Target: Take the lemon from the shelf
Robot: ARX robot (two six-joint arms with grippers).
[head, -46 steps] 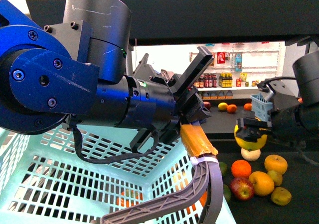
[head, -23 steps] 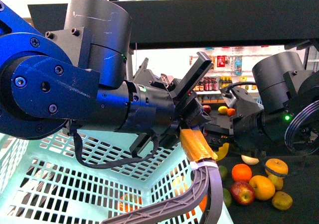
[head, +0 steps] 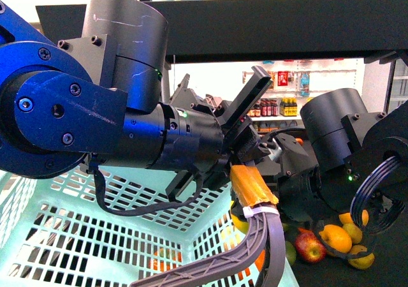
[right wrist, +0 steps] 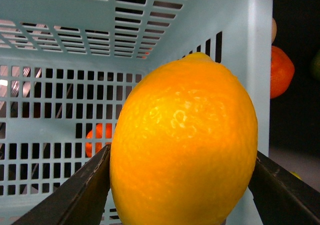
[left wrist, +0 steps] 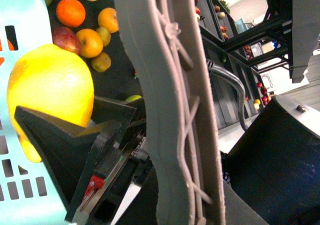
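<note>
Front view faces the shelf (head: 268, 25) from the body — both wrist views share the lemon (right wrist: 185, 145), close up.

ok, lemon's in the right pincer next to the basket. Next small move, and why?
Probably raise the right pincer and carry the lemon over the basket rim before opening. The lemon is firmly clamped, but it seems to sit beside the basket's slotted wall, not above the opening.

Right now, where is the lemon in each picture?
Front: lemon is a yellow sliver low in the middle, mostly hidden.
Left wrist: lemon large, held in dark jaws.
Right wrist: lemon fills the centre, between the jaws.
Landmark: the pale blue basket, beside it in all three.
</note>
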